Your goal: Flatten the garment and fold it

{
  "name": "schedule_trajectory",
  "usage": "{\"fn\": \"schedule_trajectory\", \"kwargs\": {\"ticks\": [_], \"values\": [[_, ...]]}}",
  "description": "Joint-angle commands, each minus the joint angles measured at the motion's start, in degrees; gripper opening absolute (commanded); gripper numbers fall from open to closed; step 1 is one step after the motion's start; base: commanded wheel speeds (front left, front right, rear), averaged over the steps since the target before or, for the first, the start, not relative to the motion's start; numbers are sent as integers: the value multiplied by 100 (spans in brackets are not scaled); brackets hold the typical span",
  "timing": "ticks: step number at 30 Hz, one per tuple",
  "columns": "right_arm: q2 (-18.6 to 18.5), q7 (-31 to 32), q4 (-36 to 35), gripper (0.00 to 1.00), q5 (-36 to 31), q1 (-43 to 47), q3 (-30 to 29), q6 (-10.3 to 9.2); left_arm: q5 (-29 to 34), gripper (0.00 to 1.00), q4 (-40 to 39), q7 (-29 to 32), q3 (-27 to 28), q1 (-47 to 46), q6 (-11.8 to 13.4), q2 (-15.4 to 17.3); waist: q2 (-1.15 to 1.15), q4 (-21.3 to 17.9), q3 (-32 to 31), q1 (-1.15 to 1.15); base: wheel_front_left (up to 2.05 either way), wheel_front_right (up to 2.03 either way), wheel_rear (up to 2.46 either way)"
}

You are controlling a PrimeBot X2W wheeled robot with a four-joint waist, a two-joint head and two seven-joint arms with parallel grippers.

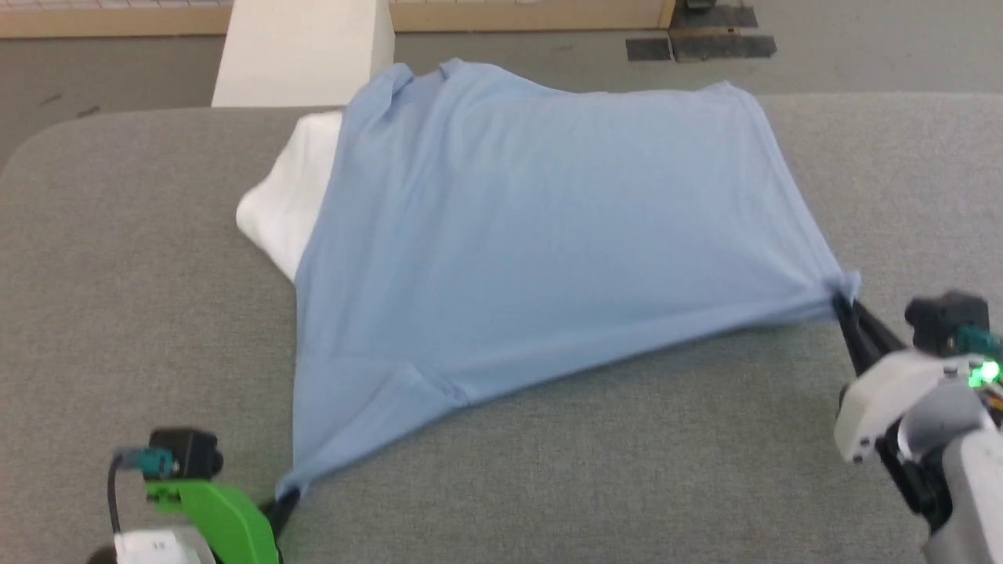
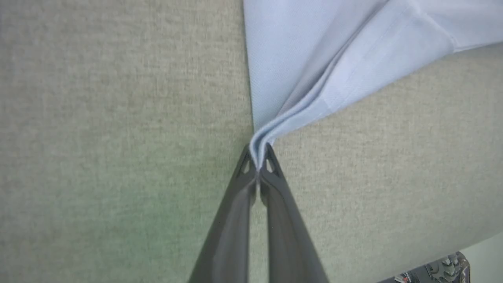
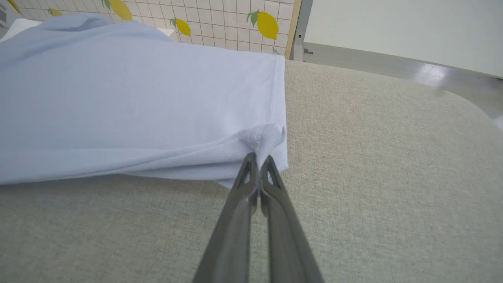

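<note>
While shirt (image 1: pixel 533 235) lies spread on table (image 1: pixel 117 313), left gripper (image 1: pixel 287 497) at 7 o'clock, right gripper (image 1: pixel 842 301) at 3 o'clock, each pinched tight on corner.

The left gripper (image 2: pixel 257 157), dark fingers (image 2: pixel 235 220) pressed together, pinches the light blue polo shirt (image 1: pixel 509 235) at its near-left corner. The right gripper (image 3: pixel 258 163) clamps its right corner.

The garment (image 1: pixel 509 235) is soft matt knit cloth; the table top (image 1: pixel 117 274), rough grey woven fabric
</note>
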Motion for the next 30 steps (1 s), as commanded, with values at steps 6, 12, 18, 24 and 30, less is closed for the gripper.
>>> {"fn": "schedule_trajectory", "kwargs": {"ticks": [6, 12, 18, 24, 30], "values": [[209, 295, -494, 0, 145, 1153, -317, -11, -157, 0, -616, 189, -18, 1026, 494, -23, 0, 90, -187, 1, 0, 0, 0], [424, 553, -919, 0, 243, 2107, -740, -11, -145, 0, -922, 131, -31, 1664, 817, -94, 0, 77, -216, 1, 0, 0, 0], [573, 533, -1112, 0, 361, 2622, -884, -11, 237, 0, -1008, -400, -47, 1837, 965, -191, 0, 71, -206, 1, 0, 0, 0], [764, -219, -1246, 0, 170, 2627, -830, -11, 1348, 0, -756, -1985, -163, 1266, 857, -399, 0, 47, -191, 1, 0, 0, 0], [801, -997, -1269, 0, -74, 2384, -587, -11, 2344, 0, -289, -3468, -324, 296, 924, -700, 0, 36, -165, 1, 0, 0, 0]]}}
